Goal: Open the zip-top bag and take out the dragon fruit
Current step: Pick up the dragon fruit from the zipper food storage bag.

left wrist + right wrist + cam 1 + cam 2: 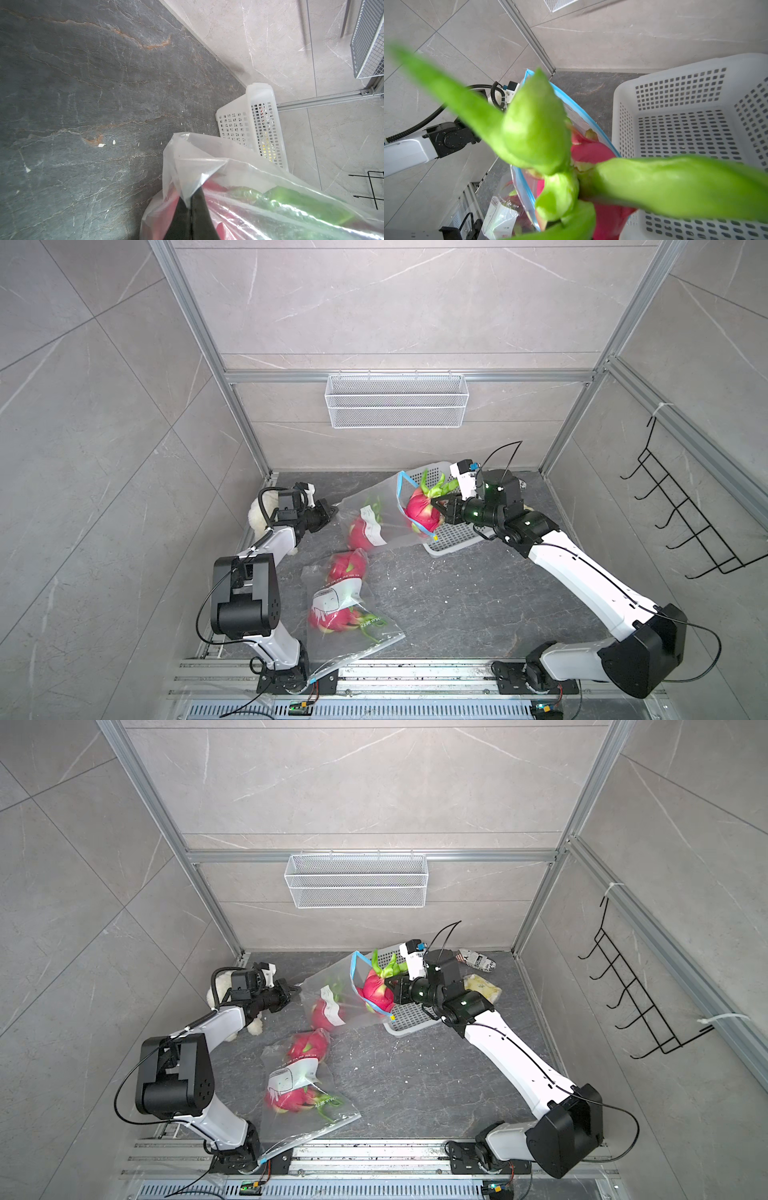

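Take-out step: right hand (437,504) clamped on dragon fruit (420,512) at its leafy end, fruit halfway out of the zip-top bag (374,508) mouth. Left hand (331,512) pinched shut on the bag's far corner. Next, likely: pull fruit clear toward basket (441,549) — second fruit (359,534) sits deeper inside.

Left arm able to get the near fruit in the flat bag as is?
Probably not. Left fingers are shut on a corner of the raised bag, and that fruit lies inside its flat bag.
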`<state>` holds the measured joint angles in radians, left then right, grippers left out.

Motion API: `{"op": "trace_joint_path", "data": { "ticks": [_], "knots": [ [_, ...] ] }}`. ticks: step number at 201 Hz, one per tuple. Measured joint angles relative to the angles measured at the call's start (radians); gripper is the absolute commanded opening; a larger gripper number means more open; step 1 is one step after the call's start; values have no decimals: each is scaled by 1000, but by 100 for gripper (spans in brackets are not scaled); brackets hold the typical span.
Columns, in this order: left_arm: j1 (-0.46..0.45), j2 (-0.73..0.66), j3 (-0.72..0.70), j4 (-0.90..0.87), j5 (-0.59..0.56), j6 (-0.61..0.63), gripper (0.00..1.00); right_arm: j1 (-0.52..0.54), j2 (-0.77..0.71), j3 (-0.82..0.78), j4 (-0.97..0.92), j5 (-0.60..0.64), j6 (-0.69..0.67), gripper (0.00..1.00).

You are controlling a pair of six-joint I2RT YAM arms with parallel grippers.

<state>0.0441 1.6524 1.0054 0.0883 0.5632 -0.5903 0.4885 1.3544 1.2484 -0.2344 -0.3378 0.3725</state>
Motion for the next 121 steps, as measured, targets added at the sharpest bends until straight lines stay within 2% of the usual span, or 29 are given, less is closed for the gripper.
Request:
{"op": "trace_joint_path", "data": {
  "ticks": [58,121],
  "knots": [
    [1,0,0,0,6,0,0,0,-10,-95,208,61,126,0],
    [1,0,0,0,6,0,0,0,-13,-99,391,115,202,0]
  ]
}}
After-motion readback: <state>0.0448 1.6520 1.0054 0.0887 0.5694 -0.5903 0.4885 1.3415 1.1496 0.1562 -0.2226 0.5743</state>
